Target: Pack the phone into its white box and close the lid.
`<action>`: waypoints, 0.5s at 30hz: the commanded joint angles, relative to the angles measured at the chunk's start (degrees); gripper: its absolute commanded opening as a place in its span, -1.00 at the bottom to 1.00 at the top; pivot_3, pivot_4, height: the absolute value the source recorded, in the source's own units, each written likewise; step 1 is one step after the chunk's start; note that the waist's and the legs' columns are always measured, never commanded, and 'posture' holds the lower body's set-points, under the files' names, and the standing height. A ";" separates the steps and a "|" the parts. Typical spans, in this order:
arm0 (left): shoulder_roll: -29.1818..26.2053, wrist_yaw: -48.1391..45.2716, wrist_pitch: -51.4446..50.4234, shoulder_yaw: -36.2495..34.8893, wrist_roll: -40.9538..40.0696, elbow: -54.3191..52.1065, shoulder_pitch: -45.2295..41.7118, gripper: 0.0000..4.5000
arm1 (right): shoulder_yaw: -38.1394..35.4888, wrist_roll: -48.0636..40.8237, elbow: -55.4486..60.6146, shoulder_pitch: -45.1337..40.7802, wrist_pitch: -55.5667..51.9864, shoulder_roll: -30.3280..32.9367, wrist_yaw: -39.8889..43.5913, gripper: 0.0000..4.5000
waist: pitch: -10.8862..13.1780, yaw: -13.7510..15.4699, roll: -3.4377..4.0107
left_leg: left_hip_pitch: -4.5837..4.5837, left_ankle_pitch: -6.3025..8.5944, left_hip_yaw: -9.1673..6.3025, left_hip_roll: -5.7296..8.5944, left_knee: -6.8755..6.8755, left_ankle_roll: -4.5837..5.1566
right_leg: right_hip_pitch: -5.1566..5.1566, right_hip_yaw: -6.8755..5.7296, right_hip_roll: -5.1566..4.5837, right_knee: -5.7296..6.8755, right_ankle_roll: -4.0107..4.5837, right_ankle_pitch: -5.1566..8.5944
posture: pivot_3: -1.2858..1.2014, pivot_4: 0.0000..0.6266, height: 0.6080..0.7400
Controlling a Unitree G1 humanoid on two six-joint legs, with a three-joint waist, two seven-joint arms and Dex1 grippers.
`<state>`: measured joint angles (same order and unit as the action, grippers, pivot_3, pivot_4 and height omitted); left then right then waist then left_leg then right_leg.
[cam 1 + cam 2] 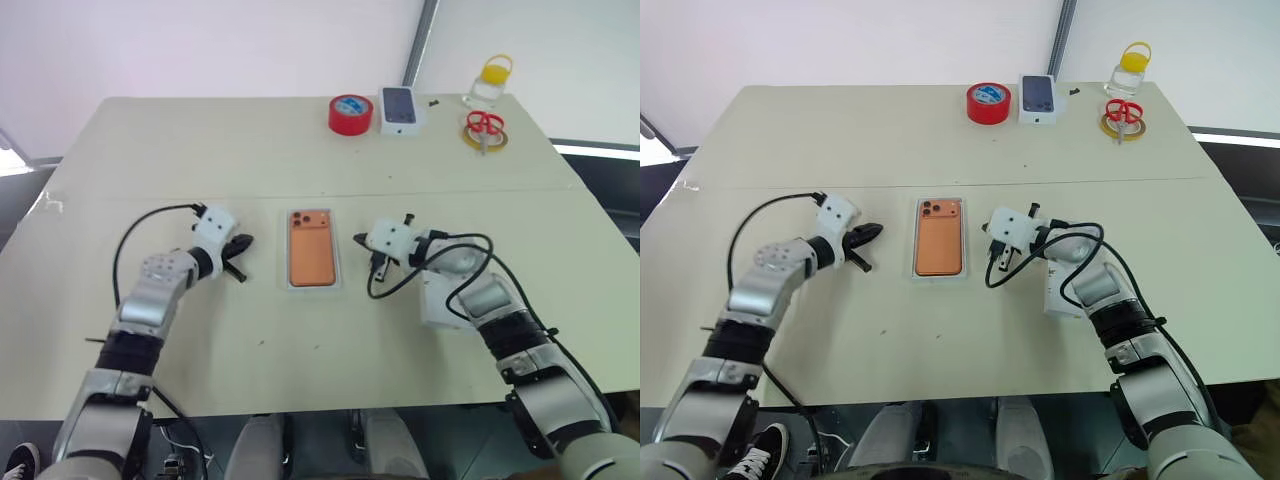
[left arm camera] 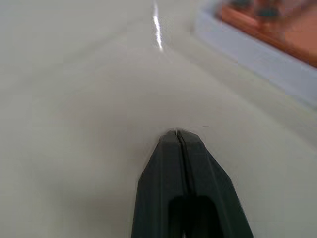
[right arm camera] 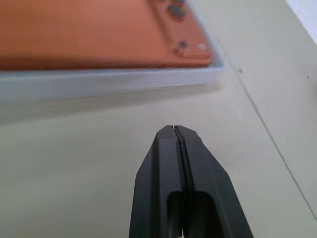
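Note:
The orange phone (image 1: 312, 250) lies back up, lenses at its far corner, inside the shallow white box (image 1: 312, 287) at the table's middle. My left gripper (image 1: 248, 242) is shut and empty just left of the box, low over the table and pointing toward it. On the other side, my right gripper (image 1: 363, 241) is also shut and empty, close to the box's right edge. In the right wrist view the shut fingers (image 3: 173, 148) face the box wall (image 3: 109, 84). A white rectangular piece (image 1: 440, 302), apparently the lid, lies partly under my right forearm.
At the table's far edge stand a red tape roll (image 1: 350, 113), a dark-screened phone on a small white box (image 1: 400, 108), red scissors on a yellow ring (image 1: 485, 130) and a jar with a yellow lid (image 1: 492, 82). Black cables loop beside both wrists.

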<state>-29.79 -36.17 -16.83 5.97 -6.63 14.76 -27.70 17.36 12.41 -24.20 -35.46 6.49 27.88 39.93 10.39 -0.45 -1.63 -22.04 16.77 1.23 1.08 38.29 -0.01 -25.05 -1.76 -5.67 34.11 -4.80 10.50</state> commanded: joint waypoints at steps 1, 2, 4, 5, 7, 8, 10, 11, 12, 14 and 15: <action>0.63 -2.66 2.24 5.57 4.63 0.57 -0.61 -0.98 | -0.43 0.69 0.50 -1.42 2.01 -0.90 -1.55 -1.00 | -0.02 0.13 0.04 | 0.00 -0.01 0.00 0.01 0.01 0.02 | 0.03 0.00 0.00 -0.01 0.00 0.00 | 0.03 -0.52 1.00; 1.36 -3.17 2.02 6.61 5.24 0.81 -0.95 -0.98 | -0.39 0.67 0.66 -1.41 2.32 -0.97 -1.35 -1.00 | -0.03 0.27 0.05 | 0.02 -0.01 -0.02 0.01 0.03 0.03 | 0.06 0.00 0.00 -0.01 0.00 0.00 | 0.03 -0.52 1.00; 3.21 -4.86 0.79 7.56 4.76 0.97 -1.50 -0.98 | -0.32 0.49 1.05 -1.25 2.93 -0.86 -0.59 -1.00 | -0.03 0.60 0.05 | 0.18 0.00 -0.02 0.02 0.03 0.11 | 0.25 -0.01 0.00 -0.02 -0.01 0.01 | 0.03 -0.52 1.00; 4.42 -5.82 0.88 7.99 4.33 1.01 -1.70 -0.98 | -0.44 0.09 1.46 -0.99 3.03 -0.70 0.02 -1.00 | -0.03 0.80 0.06 | 0.28 0.03 -0.01 0.02 0.03 0.16 | 0.35 -0.01 0.00 -0.04 -0.01 0.01 | 0.03 -0.52 1.00; 6.94 -7.77 1.66 9.07 3.95 0.85 -1.98 -0.98 | -0.64 -0.44 2.67 -0.16 3.37 0.21 1.47 -1.00 | -0.03 1.15 0.05 | 0.52 0.08 0.01 0.02 0.03 0.26 | 0.60 -0.01 0.00 -0.08 -0.03 0.03 | 0.03 -0.52 1.00; 8.49 -8.64 1.74 9.67 3.88 0.76 -2.32 -0.98 | -0.92 -0.66 3.40 0.38 3.41 0.80 2.03 -1.00 | -0.03 1.28 0.05 | 0.53 0.10 0.01 0.03 0.03 0.27 | 0.62 -0.01 0.00 -0.10 -0.03 0.03 | 0.03 -0.52 1.00; 11.73 -9.40 1.11 10.58 3.90 1.08 -3.43 -0.98 | -1.54 -0.96 4.98 1.60 3.13 2.28 3.04 -1.00 | -0.03 1.57 0.05 | 0.52 0.10 -0.02 0.07 0.07 0.29 | 0.67 -0.01 -0.02 -0.11 -0.03 0.03 | 0.03 -0.52 1.00; 13.25 -9.59 0.74 10.70 3.66 1.25 -4.01 -0.98 | -1.84 -1.02 5.82 2.22 2.84 3.02 3.43 -1.00 | -0.04 1.87 0.06 | 0.52 0.11 -0.03 0.09 0.09 0.30 | 0.69 -0.02 -0.03 -0.12 -0.03 0.03 | 0.03 -0.52 1.00; 14.88 -9.39 0.50 10.80 3.65 1.59 -4.78 -0.98 | -2.32 -1.37 6.99 3.10 2.30 3.87 3.98 -1.00 | -0.04 2.17 0.06 | 0.51 0.13 -0.03 0.10 0.14 0.34 | 0.71 -0.02 -0.04 -0.12 -0.02 0.03 | 0.03 -0.52 1.00; 16.54 -9.31 0.30 10.62 3.98 1.99 -5.52 -0.98 | -2.86 -1.79 8.46 4.09 1.51 4.68 4.57 -1.00 | -0.03 2.36 0.07 | 0.47 0.20 -0.01 0.09 0.30 0.47 | 0.72 -0.01 -0.04 -0.11 -0.03 0.04 | 0.03 -0.52 1.00; 18.25 -9.10 0.61 10.94 4.22 2.57 -6.27 -0.98 | -3.56 -1.90 9.94 5.42 1.16 5.90 4.94 -1.00 | -0.03 2.32 0.07 | 0.42 0.26 0.00 0.06 0.45 0.55 | 0.72 -0.02 -0.02 -0.09 -0.03 0.04 | 0.03 -0.52 1.00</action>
<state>-14.47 -43.42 -16.72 12.81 -1.83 17.77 -32.67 14.55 12.20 -18.83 -30.25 7.38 33.55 44.13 10.36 1.87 -1.56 -21.66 17.08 1.24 1.11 38.85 0.61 -24.32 -1.78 -5.68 34.03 -4.83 10.54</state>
